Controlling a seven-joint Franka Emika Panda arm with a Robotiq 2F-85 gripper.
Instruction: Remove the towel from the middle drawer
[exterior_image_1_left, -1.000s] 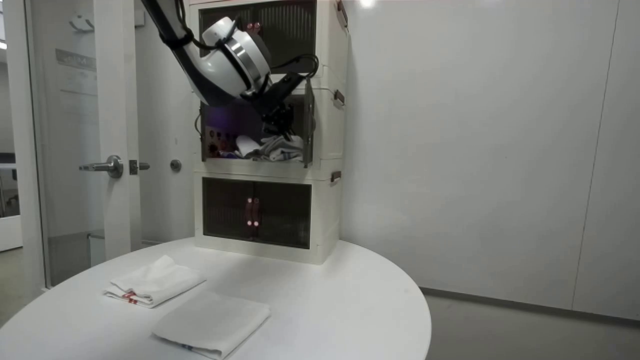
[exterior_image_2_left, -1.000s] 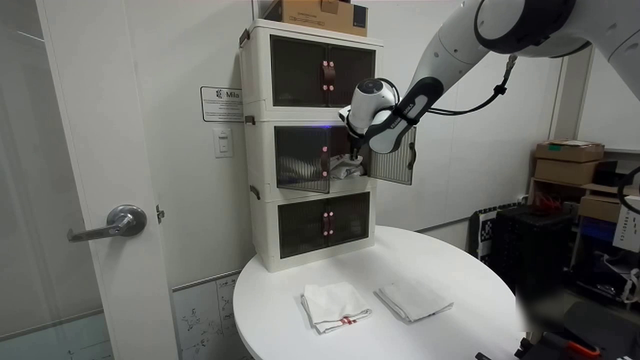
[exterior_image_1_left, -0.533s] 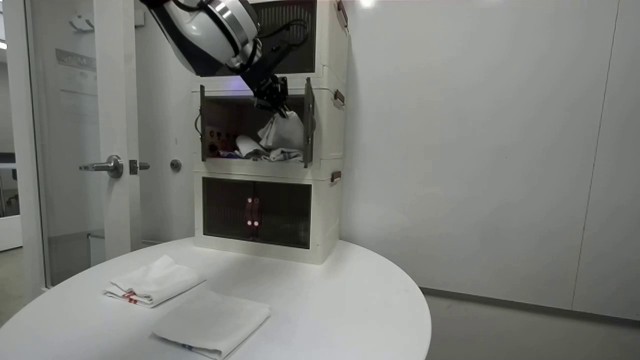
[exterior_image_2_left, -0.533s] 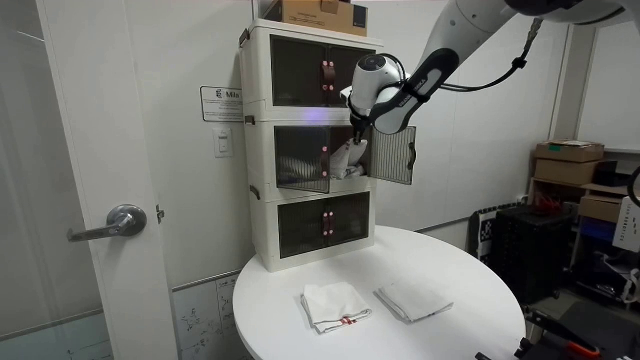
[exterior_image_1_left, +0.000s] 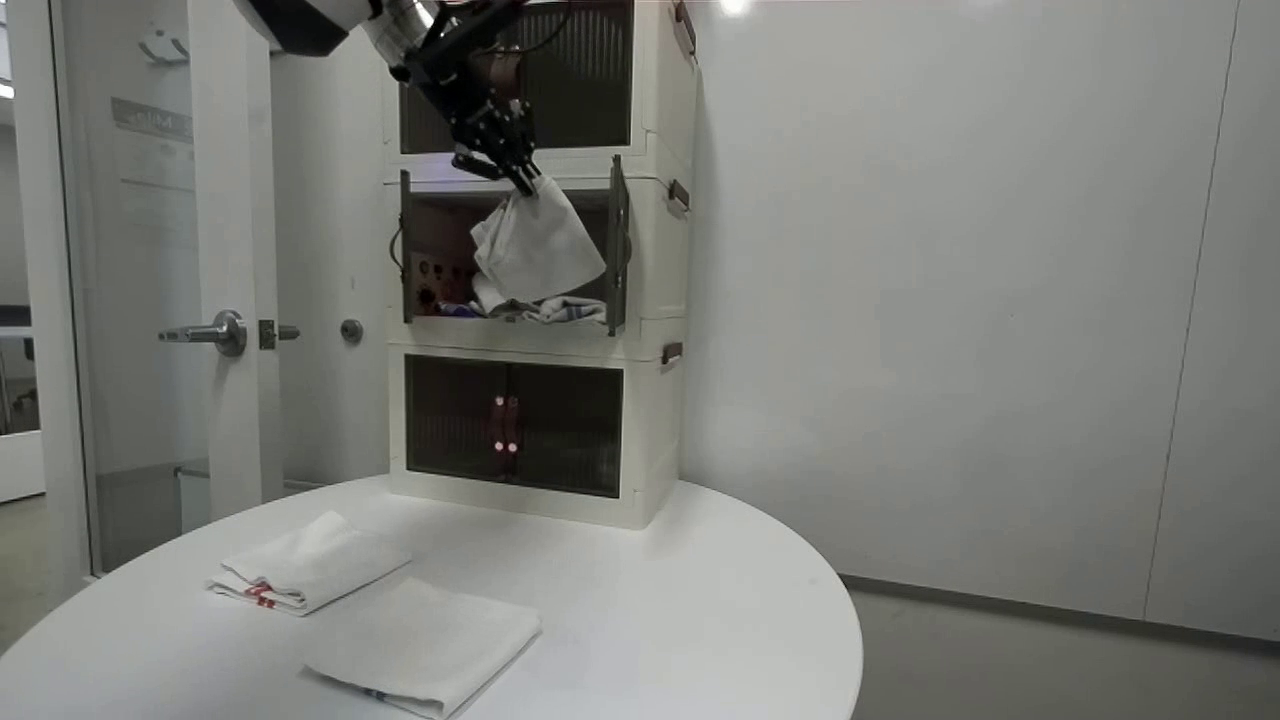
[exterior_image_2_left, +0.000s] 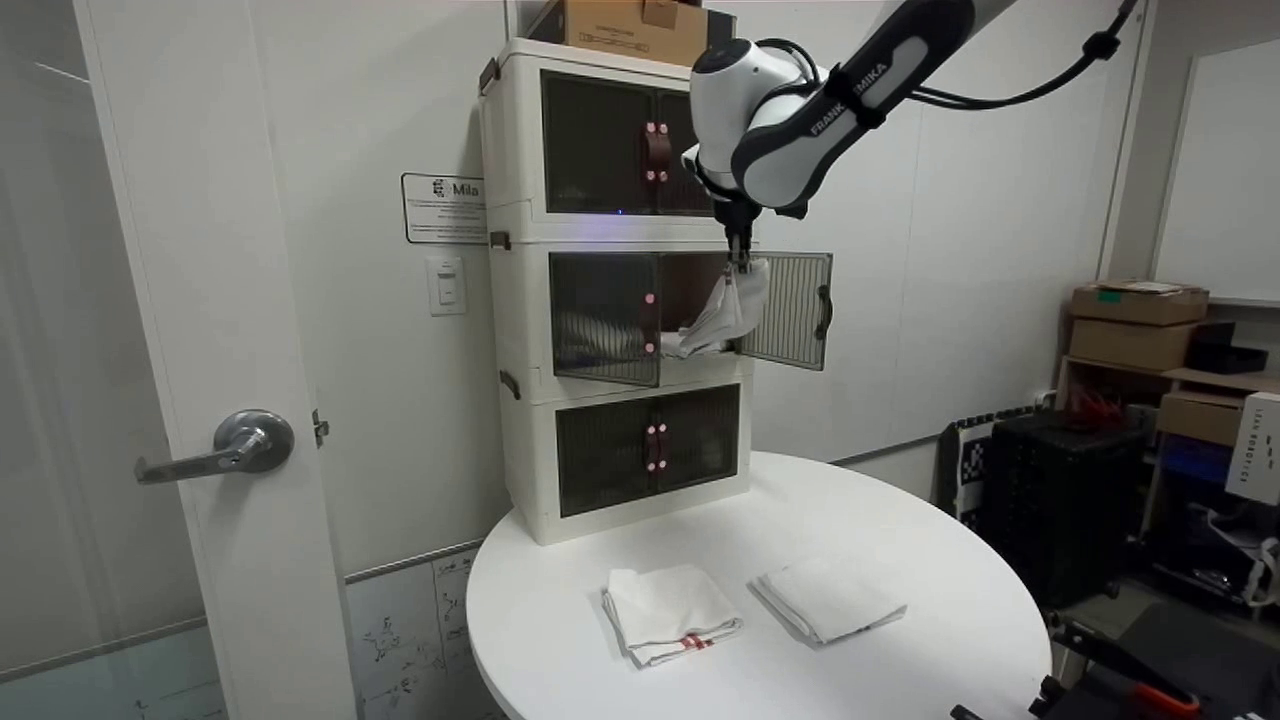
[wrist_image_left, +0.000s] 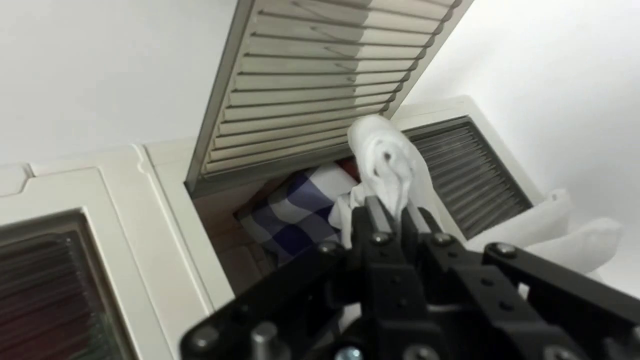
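Note:
The towel (exterior_image_1_left: 540, 245), white and bunched at its top, hangs from my gripper (exterior_image_1_left: 530, 183) at the mouth of the middle drawer (exterior_image_1_left: 500, 337), a compartment whose two dark doors stand swung outward. In the wrist view my gripper (wrist_image_left: 396, 212) is shut on a pinched fold of the towel (wrist_image_left: 387, 165). From another side, the towel (exterior_image_2_left: 735, 305) slants down beneath the gripper (exterior_image_2_left: 740, 260), its lower end over the compartment's sill. Whether that lower end touches the cloths inside, I cannot tell. No red stripes show clearly on it.
A blue-striped cloth (exterior_image_1_left: 570, 310) and a blue-and-white checked piece (wrist_image_left: 300, 215) lie inside the compartment. Its open door (exterior_image_2_left: 785, 310) stands close beside the towel. Two folded cloths, a red-marked one (exterior_image_1_left: 310, 565) and a plainer one (exterior_image_1_left: 430, 640), rest on the round table (exterior_image_1_left: 720, 600).
My gripper has risen and drawn back from inside the compartment, lifting the towel off the pile. The towel now hangs at the opening; the doors and table cloths have not moved.

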